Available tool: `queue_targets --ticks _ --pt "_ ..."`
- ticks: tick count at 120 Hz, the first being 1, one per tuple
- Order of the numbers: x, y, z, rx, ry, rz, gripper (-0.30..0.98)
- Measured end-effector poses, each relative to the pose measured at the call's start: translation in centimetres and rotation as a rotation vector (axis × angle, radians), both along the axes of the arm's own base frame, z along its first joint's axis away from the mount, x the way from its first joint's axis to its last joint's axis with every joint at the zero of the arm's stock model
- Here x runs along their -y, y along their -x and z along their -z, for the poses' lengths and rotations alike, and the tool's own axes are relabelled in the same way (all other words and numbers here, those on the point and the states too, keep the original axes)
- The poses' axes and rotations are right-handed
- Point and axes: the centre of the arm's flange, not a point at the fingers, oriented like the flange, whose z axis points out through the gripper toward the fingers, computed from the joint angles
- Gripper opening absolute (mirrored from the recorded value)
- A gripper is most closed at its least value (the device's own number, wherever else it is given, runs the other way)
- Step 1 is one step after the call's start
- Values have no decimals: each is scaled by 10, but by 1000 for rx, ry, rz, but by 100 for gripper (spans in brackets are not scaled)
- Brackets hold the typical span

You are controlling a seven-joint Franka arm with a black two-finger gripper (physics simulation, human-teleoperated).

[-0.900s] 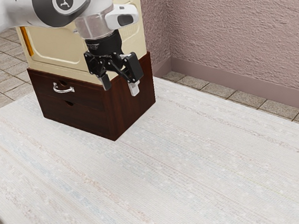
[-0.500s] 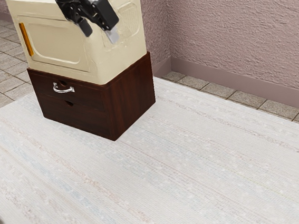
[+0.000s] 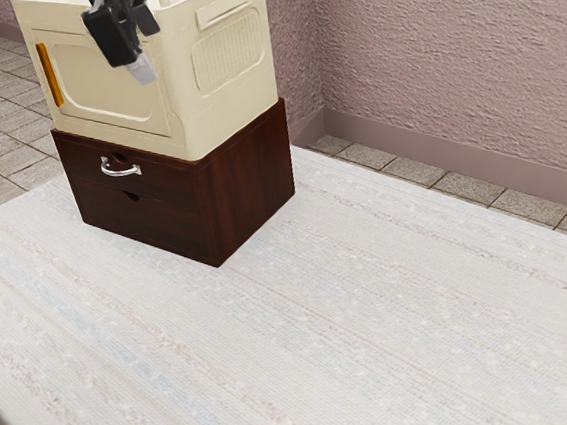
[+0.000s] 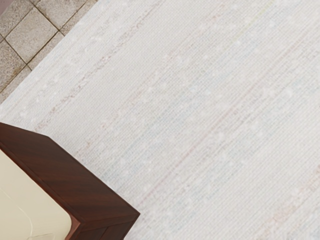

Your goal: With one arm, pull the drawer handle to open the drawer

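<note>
Pincer [image 3: 147,49] hangs high beside the cream box [image 3: 113,78], its fingers apart as far as I can judge, with nothing between them. The handle [image 3: 121,169] is below, on the closed upper drawer [image 3: 158,178] of the brown drawer unit [image 3: 244,191], near the counter's [image 3: 334,318] far corner at the exterior view's left. Reaching it is the step in hand. I should swing out in front of the drawer face before dropping, then turn so that one finger goes above the bar and one below, close, and draw straight outward, level, without twisting. The box stands close to the unit's front edge, so coming down too near could scrape it or tip it. The bare cloth before the drawers leaves room for the pull, while the counter's edge at the exterior view's left runs close beside that path.
</note>
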Motion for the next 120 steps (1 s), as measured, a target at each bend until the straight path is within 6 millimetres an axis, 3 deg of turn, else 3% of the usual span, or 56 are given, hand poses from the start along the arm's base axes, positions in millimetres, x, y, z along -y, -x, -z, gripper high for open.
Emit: queue_targets --ticks 7,17,29,40,53,68,75,88,95,107,120 --pt "-4 -20 20 -28 -13 78 68" --pt "-14 -35 36 -50 -39 159 68" --pt "-32 -41 47 -59 -66 220 68" --pt "-31 -50 67 -91 -72 300 68" --pt "-11 -21 91 -109 -96 384 68" --pt "10 -9 113 -70 -106 475 66" --pt "-9 -8 118 -46 -105 467 63" --pt "-77 -16 136 -13 -94 396 59" --pt "-101 -27 153 -7 -96 378 57" --pt "-116 -38 171 27 -124 382 51" --pt "-114 -35 188 73 -167 398 45"
